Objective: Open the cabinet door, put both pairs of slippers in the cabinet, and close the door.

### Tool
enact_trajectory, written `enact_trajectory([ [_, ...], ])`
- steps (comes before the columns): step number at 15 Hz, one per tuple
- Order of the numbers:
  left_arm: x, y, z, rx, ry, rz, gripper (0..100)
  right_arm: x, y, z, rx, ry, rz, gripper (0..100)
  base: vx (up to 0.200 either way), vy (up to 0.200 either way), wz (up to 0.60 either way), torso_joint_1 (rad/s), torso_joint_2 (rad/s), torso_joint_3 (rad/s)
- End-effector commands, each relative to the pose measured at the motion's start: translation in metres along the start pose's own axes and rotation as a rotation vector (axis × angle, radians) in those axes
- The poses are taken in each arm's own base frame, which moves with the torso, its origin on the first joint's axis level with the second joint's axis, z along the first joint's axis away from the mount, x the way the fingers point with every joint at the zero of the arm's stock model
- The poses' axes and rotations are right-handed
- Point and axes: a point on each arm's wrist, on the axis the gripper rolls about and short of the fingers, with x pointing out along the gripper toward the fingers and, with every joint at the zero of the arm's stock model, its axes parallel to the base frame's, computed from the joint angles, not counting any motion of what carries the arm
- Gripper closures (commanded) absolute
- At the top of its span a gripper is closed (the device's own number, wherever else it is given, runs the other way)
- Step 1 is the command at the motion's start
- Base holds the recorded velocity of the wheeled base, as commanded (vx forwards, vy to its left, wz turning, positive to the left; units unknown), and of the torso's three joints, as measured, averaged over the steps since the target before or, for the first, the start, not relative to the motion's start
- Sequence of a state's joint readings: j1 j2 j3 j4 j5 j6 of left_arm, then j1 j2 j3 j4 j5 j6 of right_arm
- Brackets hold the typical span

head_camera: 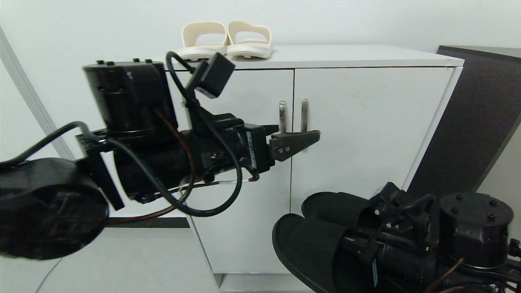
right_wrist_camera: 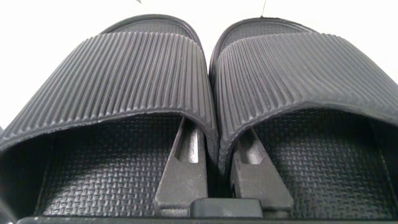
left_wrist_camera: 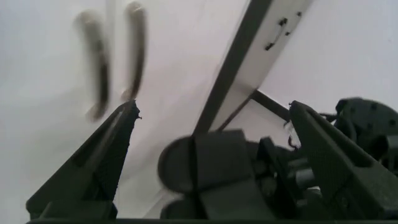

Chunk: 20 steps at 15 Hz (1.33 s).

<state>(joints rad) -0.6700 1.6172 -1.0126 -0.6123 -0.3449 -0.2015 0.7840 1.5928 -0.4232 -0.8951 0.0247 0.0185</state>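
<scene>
Handles (head_camera: 303,114) look thin, rigid and slick for the wide-spread left gripper (left_wrist_camera: 212,109); the right gripper (right_wrist_camera: 217,180) pinches the light, bendy black slippers (right_wrist_camera: 143,74) by their inner walls.

Black arms (head_camera: 138,162), looped cables (head_camera: 211,203), screw-studded left pincer (head_camera: 311,136).

Head cam: on head, faces fwd & a bit down at cabinet (head_camera: 366,134) front, mid range. L wrist cam: sits behind left gripper (left_wrist_camera: 214,107), v. close to doors, sees handles (left_wrist_camera: 135,50), shared w/ head view. R wrist cam: behind right gripper (right_wrist_camera: 217,134), close-up on black slippers (right_wrist_camera: 124,81), also low right in head view.
</scene>
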Motion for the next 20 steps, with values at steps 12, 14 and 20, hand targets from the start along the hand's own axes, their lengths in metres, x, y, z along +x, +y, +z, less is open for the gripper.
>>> enact_trajectory([
  [12, 0.044, 0.006, 0.004, -0.097, -0.004, -0.049, 0, -0.003, 0.0, -0.008, -0.049, 0.026, -0.005, 100, 0.0, 0.0, 0.0, 0.0, 0.0, 0.0],
  [14, 0.053, 0.009, 0.007, -0.099, 0.009, 0.024, 0, -0.003, 0.0, -0.008, -0.049, 0.026, -0.005, 100, 0.0, 0.0, 0.0, 0.0, 0.0, 0.0],
  [20, 0.067, 0.019, 0.0, -0.061, 0.016, 0.094, 0, -0.003, -0.001, -0.009, -0.048, 0.032, -0.006, 100, 0.0, 0.0, 0.0, 0.0, 0.0, 0.0],
])
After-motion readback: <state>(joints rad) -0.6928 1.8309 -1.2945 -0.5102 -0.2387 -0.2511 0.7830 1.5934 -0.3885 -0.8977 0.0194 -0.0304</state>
